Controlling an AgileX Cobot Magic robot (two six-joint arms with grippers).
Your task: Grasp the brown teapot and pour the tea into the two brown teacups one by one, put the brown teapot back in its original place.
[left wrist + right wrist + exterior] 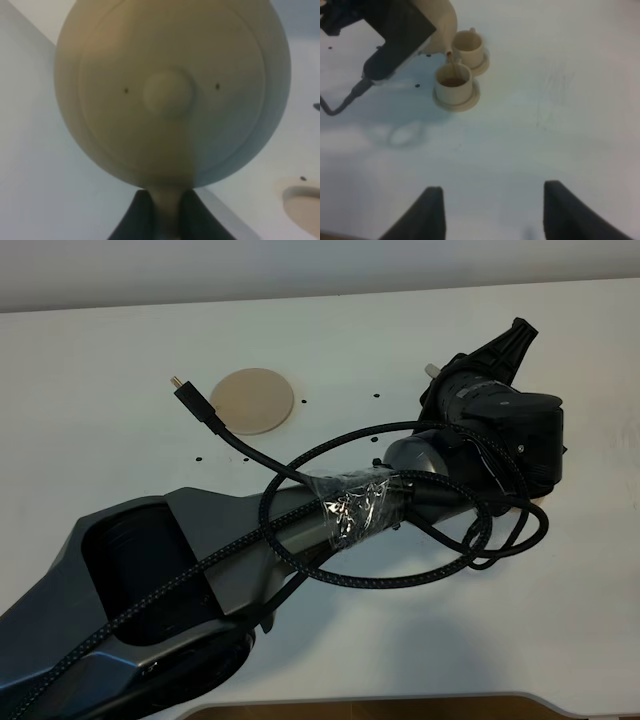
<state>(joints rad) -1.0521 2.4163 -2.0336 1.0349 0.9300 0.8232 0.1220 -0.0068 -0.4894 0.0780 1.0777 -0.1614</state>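
My left gripper is shut on the loop handle of the brown teapot, whose lid and knob fill the left wrist view. In the right wrist view the teapot is tilted, and a thin stream of tea runs from its spout into the nearer teacup, which holds dark liquid. The second teacup stands just behind it, and each cup is on its own saucer. The bare round saucer disc lies at the table's back left. My right gripper is open and empty, well short of the cups.
In the high view the left arm with its looped black cables reaches across the white table and hides the teapot and cups. A loose cable plug lies next to the saucer disc.
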